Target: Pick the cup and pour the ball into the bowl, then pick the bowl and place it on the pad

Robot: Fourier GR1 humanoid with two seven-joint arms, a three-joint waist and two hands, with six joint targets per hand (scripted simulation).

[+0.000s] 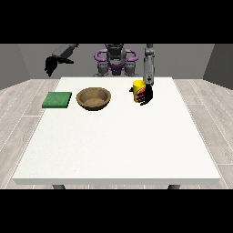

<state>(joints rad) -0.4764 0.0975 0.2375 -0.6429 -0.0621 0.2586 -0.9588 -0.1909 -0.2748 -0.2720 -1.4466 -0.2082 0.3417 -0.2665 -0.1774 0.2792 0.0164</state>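
A yellow cup (138,88) stands upright on the white table (118,136), right of the middle at the back. The hand at the view's right (146,95) is against the cup's right and front side, its fingers wrapped round the lower part. The ball is hidden from view. A brown wooden bowl (93,98) sits left of the cup, and its inside shows nothing. A flat green pad (57,99) lies at the table's left edge, beside the bowl. The hand at the view's left (51,65) hangs raised beyond the table's back left corner, away from everything.
The robot's torso (115,60) stands behind the table's far edge. Grey walls and a wood floor surround the table.
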